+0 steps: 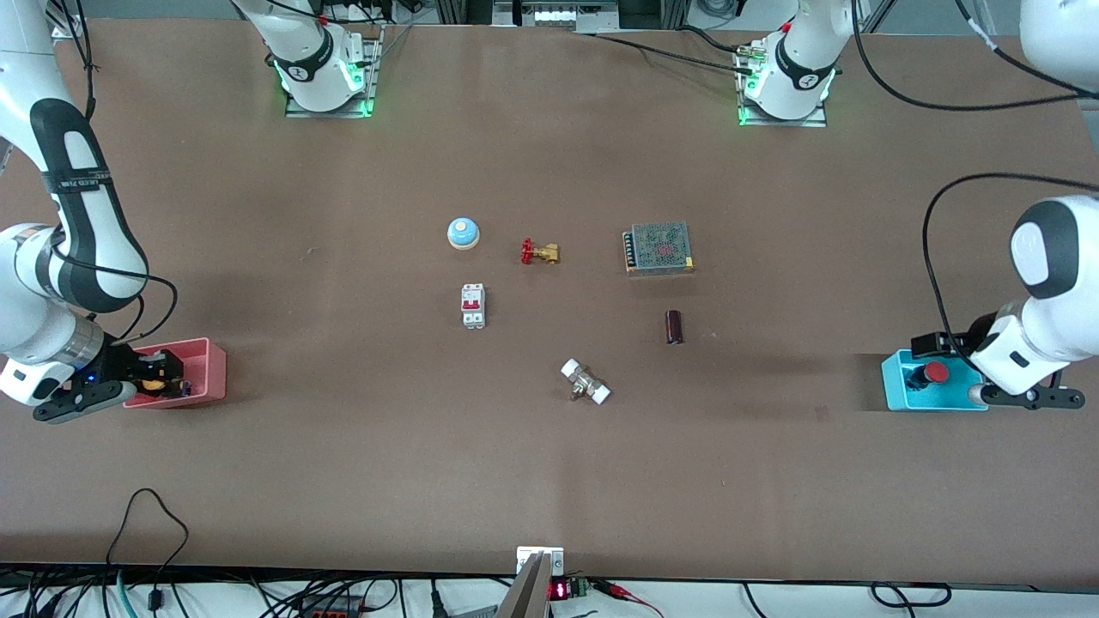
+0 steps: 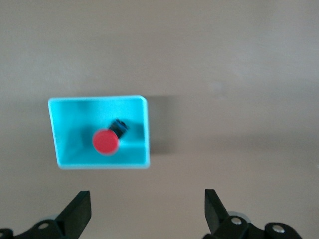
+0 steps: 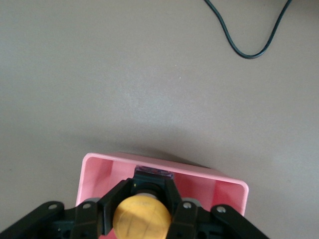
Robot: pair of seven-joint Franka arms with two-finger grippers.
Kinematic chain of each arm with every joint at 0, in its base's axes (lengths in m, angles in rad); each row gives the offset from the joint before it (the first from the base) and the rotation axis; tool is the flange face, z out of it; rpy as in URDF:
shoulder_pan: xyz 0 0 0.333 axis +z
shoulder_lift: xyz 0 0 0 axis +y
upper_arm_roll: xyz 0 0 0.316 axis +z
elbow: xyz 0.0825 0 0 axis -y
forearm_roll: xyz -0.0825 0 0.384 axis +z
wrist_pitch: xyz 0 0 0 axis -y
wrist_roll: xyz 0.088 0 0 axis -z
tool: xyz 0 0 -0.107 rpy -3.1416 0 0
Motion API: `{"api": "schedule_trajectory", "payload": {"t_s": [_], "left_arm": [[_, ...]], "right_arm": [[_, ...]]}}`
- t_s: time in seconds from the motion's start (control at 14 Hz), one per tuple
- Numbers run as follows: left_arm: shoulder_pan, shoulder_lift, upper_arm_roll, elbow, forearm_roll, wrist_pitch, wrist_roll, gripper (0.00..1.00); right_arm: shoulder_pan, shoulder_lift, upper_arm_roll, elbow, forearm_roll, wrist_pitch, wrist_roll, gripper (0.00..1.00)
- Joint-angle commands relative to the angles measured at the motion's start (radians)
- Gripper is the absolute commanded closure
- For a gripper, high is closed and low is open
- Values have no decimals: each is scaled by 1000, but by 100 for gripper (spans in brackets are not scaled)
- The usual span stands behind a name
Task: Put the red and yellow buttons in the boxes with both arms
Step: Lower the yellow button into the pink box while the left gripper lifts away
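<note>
The yellow button sits between the fingers of my right gripper, which is shut on its black body. The gripper holds it in the open top of the pink-red box. In the front view, this gripper is at the end of the pink-red box that is at the right arm's end of the table. The red button lies inside the cyan box. My left gripper is up over the table beside that box, open and empty. The left wrist view shows the red button tilted in the cyan box, apart from my left gripper.
In the middle of the table are a pale blue dome, a brass valve, a mesh-topped power unit, a white breaker, a dark cylinder and a white-ended fitting. A black cable lies near the pink-red box.
</note>
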Motion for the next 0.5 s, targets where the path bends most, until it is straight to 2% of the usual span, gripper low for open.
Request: {"api": "schedule_trajectory", "payload": {"t_s": [0.0,0.14,0.21,0.36,0.43], "left_arm": [[-92,-52,-5,115,6,-223,-135,0],[-111,-75,-19,178,2,-299,-153,0],[-113,-109,-43,186,1,-326,-151,0],[-113,-202,-94,156,6,-382,-159,0],[-110,-233,-98,125,8,-367,-158,0]], "right_arm": [[-13,6,12,-21,20,45,-32,68],[-13,6,10,-35,20,60,-32,63],[-13,8,10,-36,22,62,-32,49],[-13,12,10,-39,22,70,-32,46],[-13,11,10,-46,22,76,-32,43]]}}
